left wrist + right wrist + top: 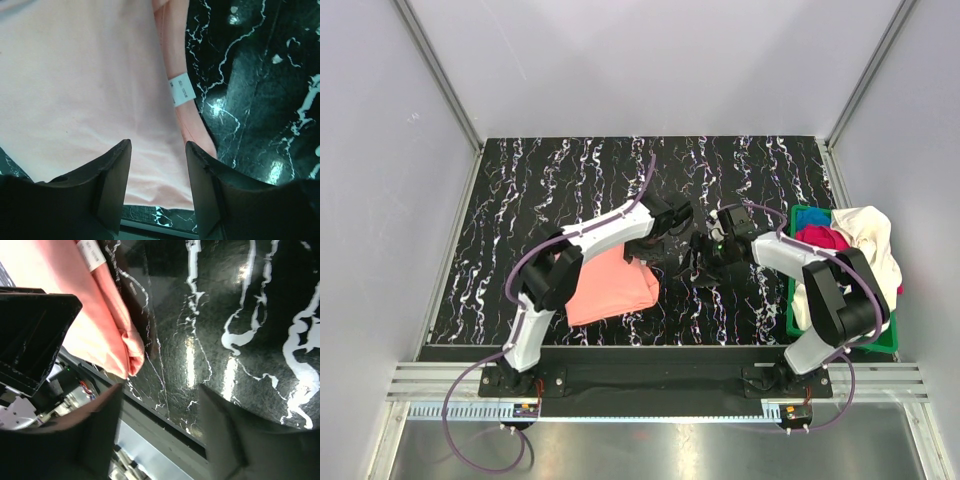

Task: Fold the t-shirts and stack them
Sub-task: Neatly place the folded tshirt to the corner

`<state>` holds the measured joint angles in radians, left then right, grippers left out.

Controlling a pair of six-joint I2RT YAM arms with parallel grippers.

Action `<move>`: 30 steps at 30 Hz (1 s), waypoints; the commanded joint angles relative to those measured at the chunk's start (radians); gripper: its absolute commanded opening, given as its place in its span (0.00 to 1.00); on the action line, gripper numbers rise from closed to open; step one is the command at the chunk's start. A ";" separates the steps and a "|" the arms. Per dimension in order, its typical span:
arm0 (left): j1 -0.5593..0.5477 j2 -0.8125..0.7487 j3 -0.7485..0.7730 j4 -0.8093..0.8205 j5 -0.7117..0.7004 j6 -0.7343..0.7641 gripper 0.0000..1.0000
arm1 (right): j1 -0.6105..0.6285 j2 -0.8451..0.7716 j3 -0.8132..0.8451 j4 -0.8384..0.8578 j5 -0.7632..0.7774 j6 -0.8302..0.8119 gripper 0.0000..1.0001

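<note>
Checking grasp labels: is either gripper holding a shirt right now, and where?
Neither holds anything: left gripper open above the salmon-pink t-shirt, right gripper open above the table.

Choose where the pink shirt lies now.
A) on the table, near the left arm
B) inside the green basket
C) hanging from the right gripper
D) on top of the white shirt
A: the pink shirt lies flat on the table, while the basket at the right holds only the other shirts.

white label [180, 89] on pink t-shirt [75, 100] — print unreadable
</note>
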<state>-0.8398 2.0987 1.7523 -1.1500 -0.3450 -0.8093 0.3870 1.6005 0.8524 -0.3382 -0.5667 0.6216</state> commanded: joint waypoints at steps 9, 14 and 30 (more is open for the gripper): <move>0.013 0.076 0.078 -0.014 -0.022 0.013 0.47 | -0.023 0.087 0.049 0.027 -0.079 -0.042 0.54; 0.024 0.055 0.030 0.029 0.003 0.031 0.42 | -0.028 0.136 0.109 0.059 -0.124 -0.011 0.48; 0.053 -0.071 -0.023 0.093 0.038 0.071 0.00 | -0.011 0.412 0.301 0.234 -0.346 0.130 0.01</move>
<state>-0.7891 2.1162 1.7340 -1.0893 -0.3164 -0.7490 0.3656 1.9747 1.1015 -0.1623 -0.8425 0.7158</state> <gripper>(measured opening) 0.025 0.021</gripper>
